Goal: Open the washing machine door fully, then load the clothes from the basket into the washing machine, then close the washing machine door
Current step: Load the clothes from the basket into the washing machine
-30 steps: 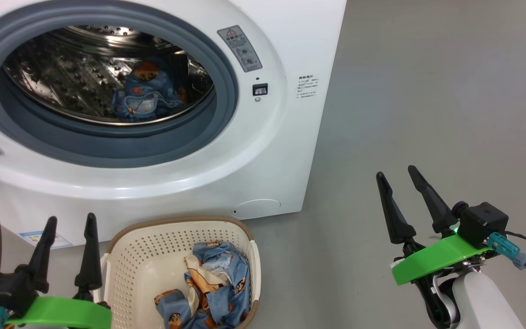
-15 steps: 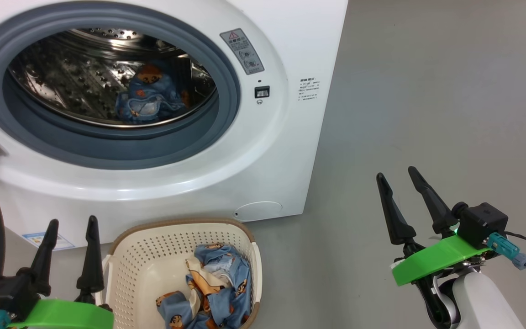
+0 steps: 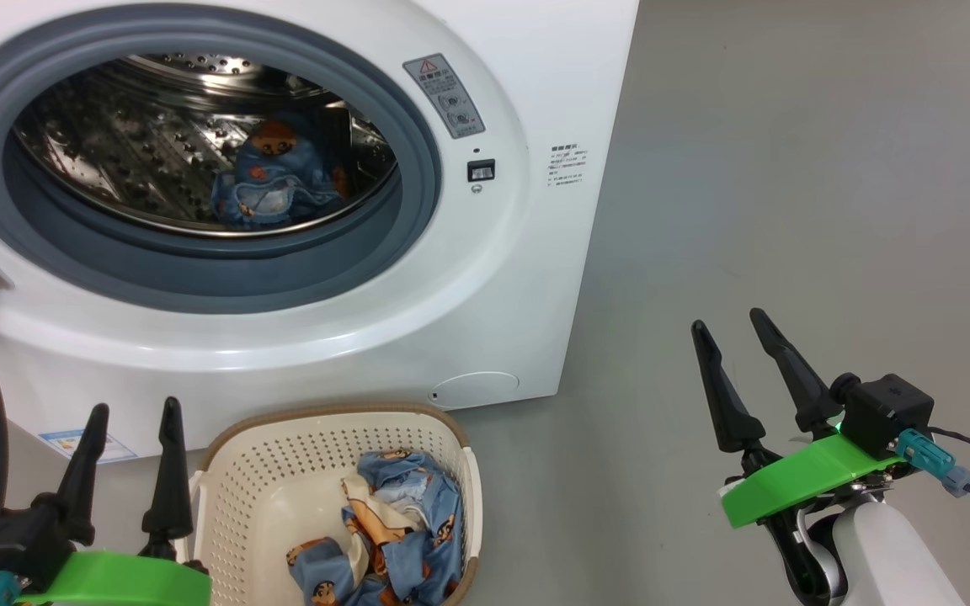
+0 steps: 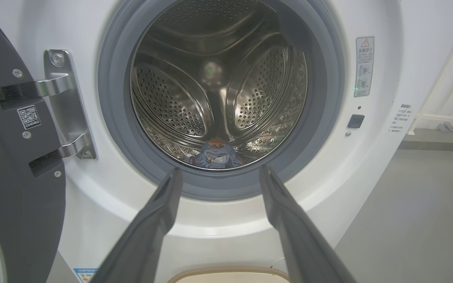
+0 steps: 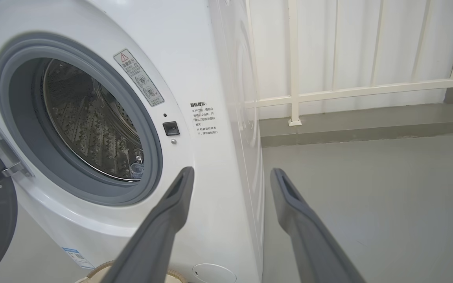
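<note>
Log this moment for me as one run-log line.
washing machine door open | one garment in drum | more clothes in basket | left gripper open, empty | right gripper open, empty

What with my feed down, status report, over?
Both open, empty: left pincer, right pincer. Open washing machine door; one garment in drum, clothes in basket. Nothing blocking drum.

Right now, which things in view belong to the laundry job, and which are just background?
Job:
- washing machine
- door, swung open
- basket
- clothes in the basket
- garment in the drum

Just there:
- white railing
- warning sticker
- grey floor
</note>
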